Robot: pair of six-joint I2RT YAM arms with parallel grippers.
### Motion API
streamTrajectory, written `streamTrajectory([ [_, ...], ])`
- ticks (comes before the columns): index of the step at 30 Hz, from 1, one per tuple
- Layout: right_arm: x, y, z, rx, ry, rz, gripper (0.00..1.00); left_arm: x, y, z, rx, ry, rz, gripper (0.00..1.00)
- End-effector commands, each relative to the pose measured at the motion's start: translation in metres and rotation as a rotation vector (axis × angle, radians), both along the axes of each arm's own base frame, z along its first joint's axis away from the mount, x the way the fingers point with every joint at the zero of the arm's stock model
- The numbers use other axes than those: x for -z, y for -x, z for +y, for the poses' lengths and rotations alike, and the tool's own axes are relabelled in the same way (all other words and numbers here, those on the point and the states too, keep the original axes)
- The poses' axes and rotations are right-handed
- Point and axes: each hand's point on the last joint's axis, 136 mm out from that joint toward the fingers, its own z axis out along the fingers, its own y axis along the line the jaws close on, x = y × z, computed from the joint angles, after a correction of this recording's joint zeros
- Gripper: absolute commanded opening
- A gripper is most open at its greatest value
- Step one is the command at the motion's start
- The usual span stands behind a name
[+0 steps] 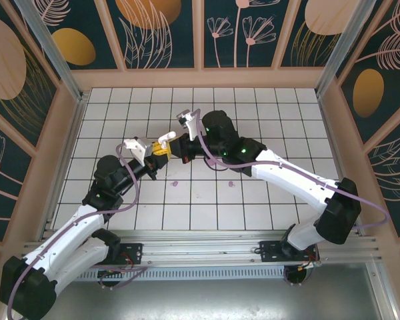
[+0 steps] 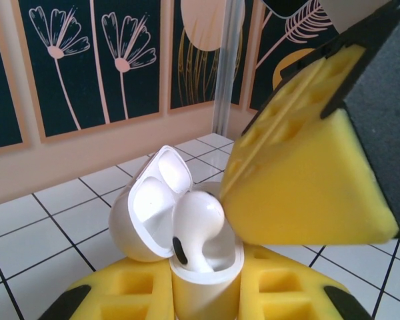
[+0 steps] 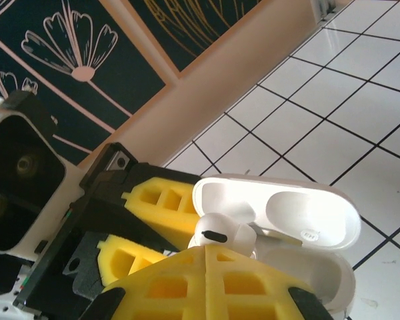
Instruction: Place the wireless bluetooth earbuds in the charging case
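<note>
White-tiled table [image 1: 280, 133], two purple marks [image 1: 175, 182] — apart

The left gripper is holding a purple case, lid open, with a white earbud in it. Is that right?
Nearly. The case is white, not purple, as the left wrist view shows. The rest is right: the left gripper holds it, its lid is open and a white earbud sits in it.

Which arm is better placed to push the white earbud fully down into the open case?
Right. The right claw is right by the white earbud, which sits partly in the open white case, so it probably only has to press down. The left claw is busy clamping that case.
</note>
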Motion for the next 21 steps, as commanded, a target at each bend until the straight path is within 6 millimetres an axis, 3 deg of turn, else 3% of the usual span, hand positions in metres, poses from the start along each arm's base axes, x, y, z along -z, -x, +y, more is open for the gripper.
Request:
streamTrajectory([
  [1,-0.001,0.008,-0.005,-0.049,0.013,-0.023,0.00,-0.025,0.006,-0.001,0.022,0.022,-0.096,0.00],
  [11,0.011,-0.001,-0.017,0.000,0.063,0.005,0.00,-0.025,0.007,-0.001,0.025,0.019,-0.100,0.00],
  [21,0.004,0.017,-0.024,-0.103,0.017,0.026,0.00,-0.024,0.009,0.000,0.019,0.008,-0.111,0.00],
])
